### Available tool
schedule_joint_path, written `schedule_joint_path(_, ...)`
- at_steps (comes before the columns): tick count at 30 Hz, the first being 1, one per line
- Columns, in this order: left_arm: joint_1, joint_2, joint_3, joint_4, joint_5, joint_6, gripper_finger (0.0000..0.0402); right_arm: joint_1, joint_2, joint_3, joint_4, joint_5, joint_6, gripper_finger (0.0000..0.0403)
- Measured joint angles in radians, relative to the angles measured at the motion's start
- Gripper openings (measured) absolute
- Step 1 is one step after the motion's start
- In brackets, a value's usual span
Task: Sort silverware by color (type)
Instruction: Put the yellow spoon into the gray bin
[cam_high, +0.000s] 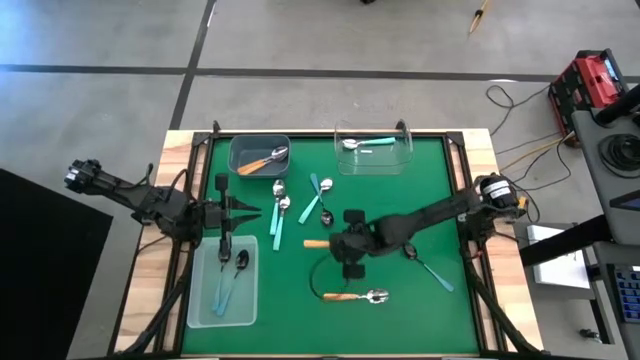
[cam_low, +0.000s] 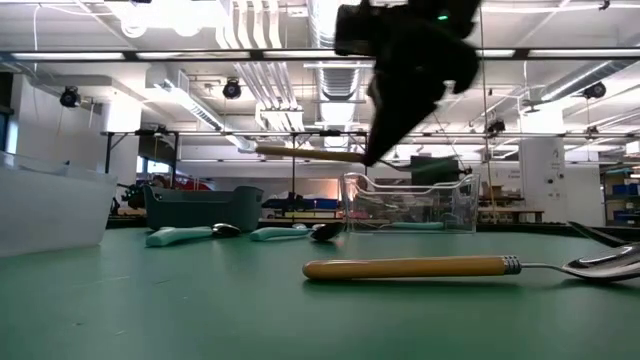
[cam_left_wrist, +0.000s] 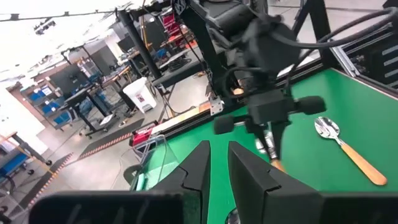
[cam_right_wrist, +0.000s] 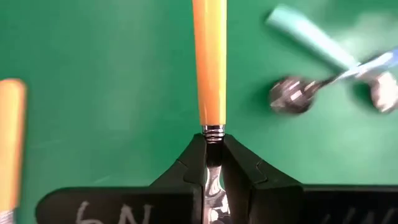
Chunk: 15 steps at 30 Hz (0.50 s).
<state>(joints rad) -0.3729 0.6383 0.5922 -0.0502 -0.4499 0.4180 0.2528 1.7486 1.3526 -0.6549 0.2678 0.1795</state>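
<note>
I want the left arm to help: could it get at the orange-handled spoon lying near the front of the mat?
Probably not easily. The left gripper hovers over the clear bin at the mat's left, while that orange-handled spoon lies beyond the right gripper, which holds another orange spoon above the mat.

Robotics lab/workshop: exposed white ceiling ducts (cam_low: 270, 70) across frame top, metal workbenches w/ gear (cam_left_wrist: 87, 93) at left.

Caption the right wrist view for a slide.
Right gripper shut on an orange-handled spoon at its neck, above the green mat.
</note>
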Motion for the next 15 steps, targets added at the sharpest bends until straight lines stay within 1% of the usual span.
schedule_joint_path(4, 0.013, 0.008, 0.0, 0.006, -0.023, -0.028, 0.0039, -0.092, 0.003, 0.058, -0.002, -0.005, -0.149, 0.0019)
schedule_joint_path(10, 0.072, 0.059, 0.0, 0.025, -0.009, -0.047, 0.0039, -0.221, 0.003, 0.152, 0.001, -0.007, -0.345, 0.0019)
schedule_joint_path(12, 0.103, 0.085, 0.0, 0.045, -0.002, -0.05, 0.0046, -0.256, 0.003, 0.173, 0.001, -0.012, -0.394, 0.0019)
schedule_joint_path(15, 0.161, 0.13, 0.0, 0.078, 0.02, -0.05, 0.0071, -0.301, 0.003, 0.191, -0.001, -0.014, -0.461, 0.0019)
